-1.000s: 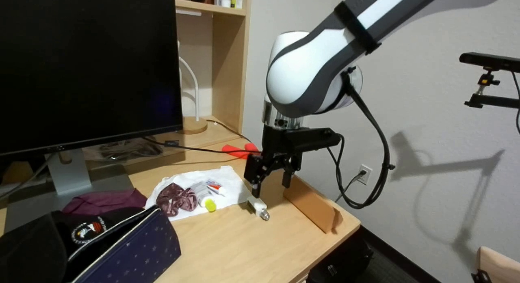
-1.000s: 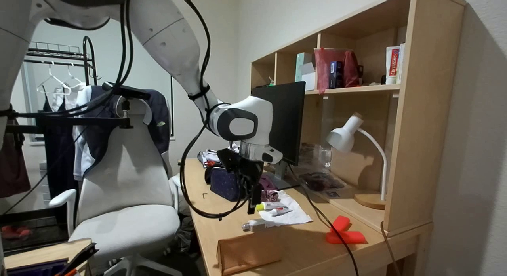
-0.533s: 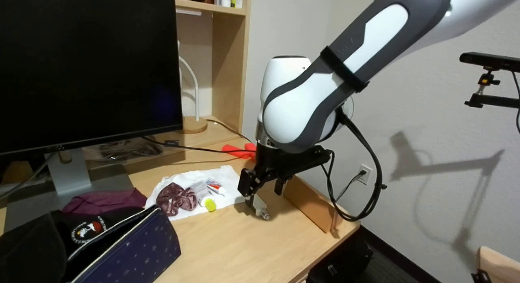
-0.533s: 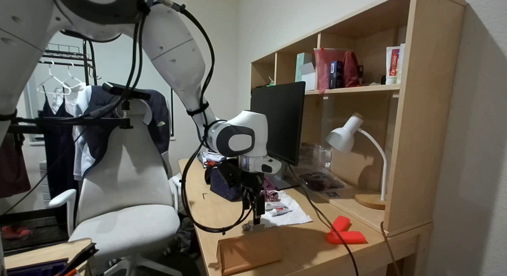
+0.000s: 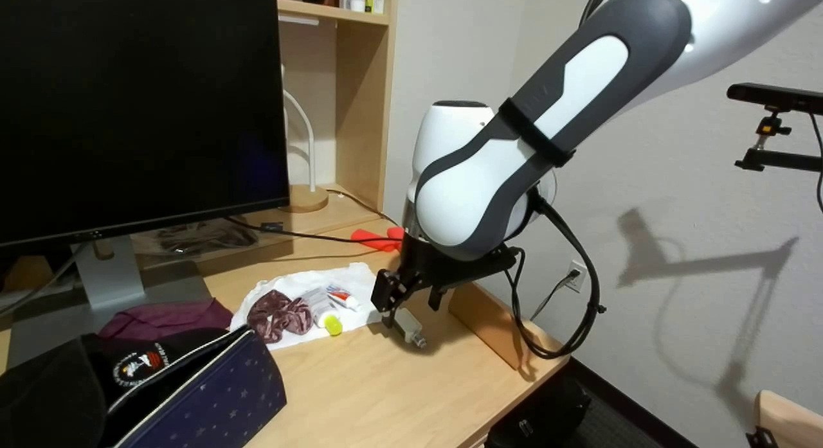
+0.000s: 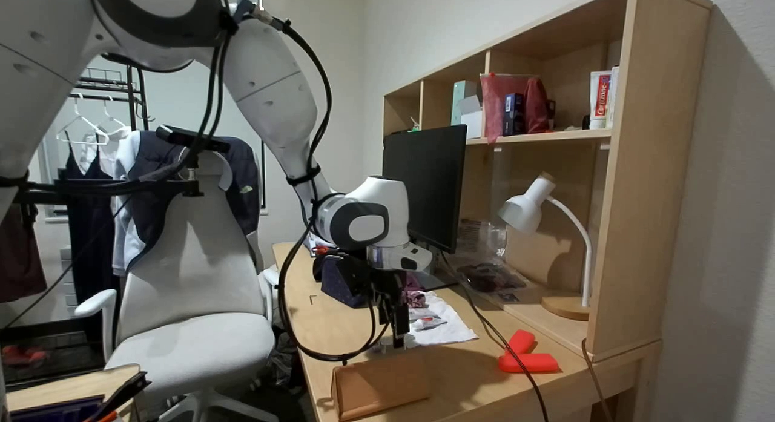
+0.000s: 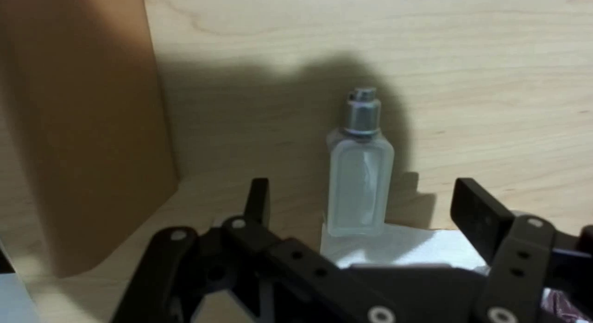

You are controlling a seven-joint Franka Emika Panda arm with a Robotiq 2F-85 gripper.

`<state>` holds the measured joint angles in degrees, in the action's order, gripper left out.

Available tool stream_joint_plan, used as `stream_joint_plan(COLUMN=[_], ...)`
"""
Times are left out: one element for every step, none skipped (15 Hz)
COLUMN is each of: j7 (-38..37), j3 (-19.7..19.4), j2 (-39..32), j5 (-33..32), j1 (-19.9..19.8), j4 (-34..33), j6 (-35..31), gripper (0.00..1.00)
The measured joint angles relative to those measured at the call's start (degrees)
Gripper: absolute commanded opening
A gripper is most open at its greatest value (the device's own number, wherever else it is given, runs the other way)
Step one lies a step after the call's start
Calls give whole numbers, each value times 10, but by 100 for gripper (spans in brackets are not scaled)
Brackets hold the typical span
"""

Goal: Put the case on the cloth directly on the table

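Lower than before, the pincer [image 7: 361, 187] gapes wide, clear of a small bottle [image 7: 360, 170].

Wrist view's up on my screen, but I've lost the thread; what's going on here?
The robot's black claw stands open, holding nothing. In the wrist view, a small whitish, silver-capped bottle shows between its jaws, with a gap on each side. The bottle's base overlaps a corner of the white cloth; the rest extends over the light wooden desk top. The tan-brown boxy case rests directly on the desk top, apart from the cloth and outside the claw.
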<state>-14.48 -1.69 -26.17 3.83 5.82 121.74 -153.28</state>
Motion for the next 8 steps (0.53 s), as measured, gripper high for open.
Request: stream_joint_plan(j7=[-6, -11, -16, -18, -19, -21, -21, -21], j3=[-1, -2, -2, -1, 0, 0, 1, 1], j2=[-1, -2, -3, -5, -7, -8, -10, -10], j5=[0, 0, 2, 5, 6, 6, 6, 6], j1=[1, 2, 2, 2, 2, 2, 2, 3], j4=[0, 0, 0, 0, 0, 0, 0, 0], j6=[0, 0, 0, 0, 0, 0, 0, 0], gripper=[91, 74, 67, 60, 53, 47, 39, 33])
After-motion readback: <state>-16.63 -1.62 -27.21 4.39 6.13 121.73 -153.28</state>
